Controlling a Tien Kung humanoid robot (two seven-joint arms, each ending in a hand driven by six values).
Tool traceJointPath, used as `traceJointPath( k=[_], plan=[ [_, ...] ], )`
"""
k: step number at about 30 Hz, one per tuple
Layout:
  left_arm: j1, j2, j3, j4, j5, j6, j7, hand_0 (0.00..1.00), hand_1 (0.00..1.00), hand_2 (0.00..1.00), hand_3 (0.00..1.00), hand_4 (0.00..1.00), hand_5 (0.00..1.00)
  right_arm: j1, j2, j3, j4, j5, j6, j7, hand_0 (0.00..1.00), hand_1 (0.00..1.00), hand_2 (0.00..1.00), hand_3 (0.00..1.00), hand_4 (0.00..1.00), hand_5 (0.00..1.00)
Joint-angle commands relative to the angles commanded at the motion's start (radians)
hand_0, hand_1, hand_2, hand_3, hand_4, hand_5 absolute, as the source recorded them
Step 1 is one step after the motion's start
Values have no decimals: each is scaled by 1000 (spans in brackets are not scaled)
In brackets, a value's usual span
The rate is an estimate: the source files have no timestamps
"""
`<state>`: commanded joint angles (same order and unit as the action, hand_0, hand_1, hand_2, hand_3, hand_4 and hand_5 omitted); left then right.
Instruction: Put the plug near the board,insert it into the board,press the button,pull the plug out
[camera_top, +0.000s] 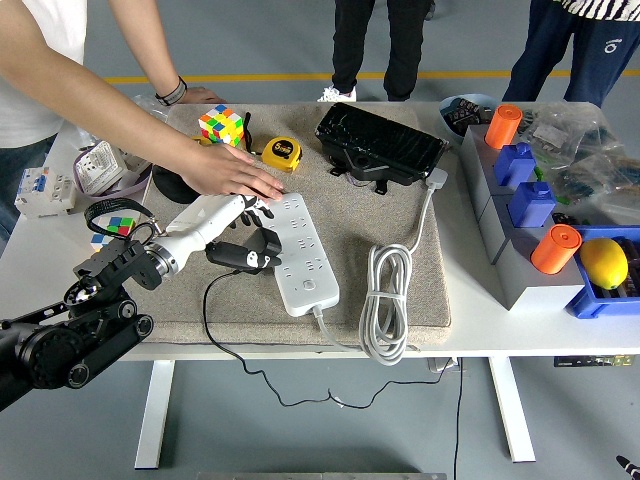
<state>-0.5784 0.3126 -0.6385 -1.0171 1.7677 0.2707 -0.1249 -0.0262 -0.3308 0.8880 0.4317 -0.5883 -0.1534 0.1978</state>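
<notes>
My left hand (235, 232) is curled around the black plug (240, 257), which overlaps the left edge of the white power strip (302, 252). My right hand is out of view.

The main risk, as I judge it, is misalignment: I hold the plug at a slant, over the strip's left edge, so the prongs could catch the casing rather than a socket and shove the strip sideways. A person's hand (228, 175) rests on the strip's far left corner, touching it, which should steady it, but that hand is also close to my fingers and I could bump it. The plug's thin black cord (215, 330) loops off the near edge of the table (480, 335) and may drag or snag.

The strip lies on a beige mat (400, 215) covering the table. Its own thick white cable (387, 300) is coiled to the right. The floor beyond is grey concrete with a yellow line, and people stand at the far side.
</notes>
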Motion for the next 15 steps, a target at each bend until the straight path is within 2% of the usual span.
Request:
traceJointPath(
  k=[5, 6, 11, 12, 15],
  plan=[
    [30, 13, -25, -48, -23, 26, -47, 469, 618, 648, 719, 998, 546, -2, -2, -4, 0, 0, 0, 0, 604, 615, 604, 549, 951, 382],
    [34, 15, -27, -54, -24, 27, -50, 646, 711, 740, 748, 998, 678, -3, -2, -4, 0, 0, 0, 0, 604, 615, 604, 549, 952, 382],
    [88, 28, -50, -103, -38, 38, -78, 646, 711, 740, 748, 998, 678, -6, -4, -7, 0, 0, 0, 1, 604, 615, 604, 549, 952, 382],
    [102, 29, -58, -112, -40, 44, -84, 746, 782, 792, 781, 899, 801, -6, -4, -8, 1, -1, 0, 1, 604, 614, 604, 549, 952, 382],
    [144, 32, -70, -133, -62, 74, -115, 746, 782, 792, 781, 899, 801, -7, -2, -7, -1, 0, 1, 1, 604, 614, 604, 549, 952, 382]
  ],
)
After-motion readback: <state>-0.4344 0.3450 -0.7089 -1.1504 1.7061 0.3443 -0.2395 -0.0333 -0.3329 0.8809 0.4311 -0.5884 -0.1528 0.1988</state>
